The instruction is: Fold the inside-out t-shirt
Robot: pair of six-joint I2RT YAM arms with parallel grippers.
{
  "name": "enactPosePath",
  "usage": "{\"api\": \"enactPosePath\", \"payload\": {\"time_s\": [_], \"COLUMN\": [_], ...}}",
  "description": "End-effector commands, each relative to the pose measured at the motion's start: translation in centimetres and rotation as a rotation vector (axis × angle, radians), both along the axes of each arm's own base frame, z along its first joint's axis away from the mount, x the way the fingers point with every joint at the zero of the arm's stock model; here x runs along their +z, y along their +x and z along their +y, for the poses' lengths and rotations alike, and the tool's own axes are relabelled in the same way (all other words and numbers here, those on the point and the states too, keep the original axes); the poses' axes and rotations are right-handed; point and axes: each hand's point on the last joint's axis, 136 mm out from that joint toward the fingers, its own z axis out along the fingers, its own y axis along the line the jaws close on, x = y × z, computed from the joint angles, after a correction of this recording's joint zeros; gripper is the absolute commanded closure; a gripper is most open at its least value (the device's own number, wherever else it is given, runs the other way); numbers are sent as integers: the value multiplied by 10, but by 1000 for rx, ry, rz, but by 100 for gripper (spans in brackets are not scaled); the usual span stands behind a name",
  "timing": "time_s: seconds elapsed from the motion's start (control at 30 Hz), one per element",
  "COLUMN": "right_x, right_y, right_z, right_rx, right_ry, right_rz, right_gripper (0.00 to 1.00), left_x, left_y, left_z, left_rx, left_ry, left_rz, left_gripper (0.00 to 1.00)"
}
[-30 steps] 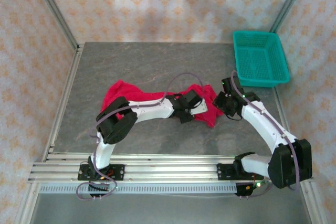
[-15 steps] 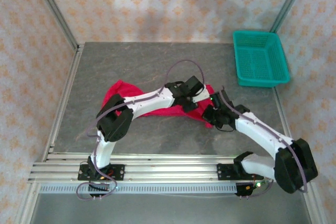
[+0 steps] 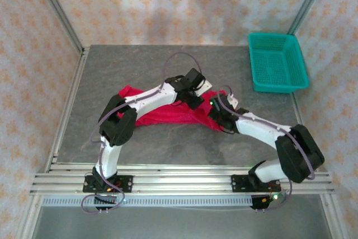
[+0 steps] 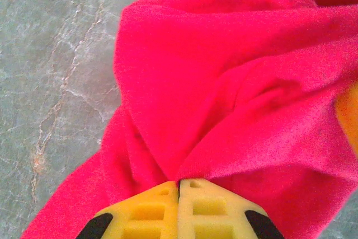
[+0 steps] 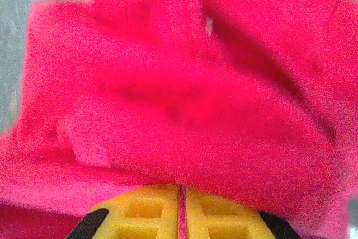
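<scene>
T-shirt (image 3: 168, 117) lies bunched in a long low heap across the middle of the top view, on the grey table (image 3: 140, 62), running from left of centre to just right of centre; teal basket (image 3: 278, 62) sits well apart at upper right. Left gripper (image 4: 179, 184): yellow pads pressed together at bottom centre of its wrist view, a ridge of red cloth nipped between them and fanning up into deep folds toward upper right. Right gripper (image 5: 182, 190): pads nearly meeting at bottom centre of its view, a thin red line of fabric showing through the gap, so it is not pinching the shirt yet; a pale fleck (image 5: 208, 25) near top centre may be the tag, too blurred to say. In the top view both grippers sit near each other toward the right end of the heap. Handling, as a judgement: light, limp, no stiffness; it will sag and drape from any pinch, drag on the marbled surface, and slip out of a shallow bite. Not fragile. Best holds look like seamed edges (hem, shoulder, collar) where cloth is doubled; a pinch mid-panel would only raise a peak. Which edge the left jaw has cannot be told from the folds. Garment not yet flat, so folding proper seems some way off
</scene>
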Motion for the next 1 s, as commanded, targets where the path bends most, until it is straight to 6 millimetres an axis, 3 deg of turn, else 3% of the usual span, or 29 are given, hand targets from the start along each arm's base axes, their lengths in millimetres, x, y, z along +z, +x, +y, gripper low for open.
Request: {"api": "enactPosePath", "payload": {"time_s": [0.0, 0.07, 0.13, 0.27, 0.4, 0.5, 0.67, 0.87, 0.9, 0.97], "right_x": [21, 28, 37, 45, 34, 18, 0, -16, -17, -15], "right_y": [28, 33, 33, 11, -20, -35, -33, -9, -6, -3], "right_z": [-44, -47, -32, -16, 20, 29, 43, 48, 45, 36], "right_rx": [-153, -147, -57, 54, 219, 255, 286, 245, 229, 191], "right_ry": [-173, -183, -142, -106, 16, 23, 15, -58, -79, -136], "right_rz": [-78, -69, -71, -32, -7, 8, 1, 16, 18, 42], "right_gripper": [88, 88, 82, 69, 43, 38, 36, 32, 36, 62], "left_x": [29, 30, 29, 20, 17, 17, 15, 12, 12, 11], "left_y": [8, 9, 9, 10, 12, 15, 16, 12, 12, 10], "left_z": [-5, -6, -7, -6, -3, 0, 1, 1, 1, 3], "left_rx": [62, 66, 64, 71, 91, 111, 127, 124, 124, 122], "left_ry": [-119, -130, -129, -126, -151, -194, -226, -229, -228, -219], "left_rz": [-10, -10, -4, 21, 49, 73, 98, 117, 118, 121], "left_gripper": [100, 100, 100, 100, 100, 100, 100, 100, 100, 100]}}
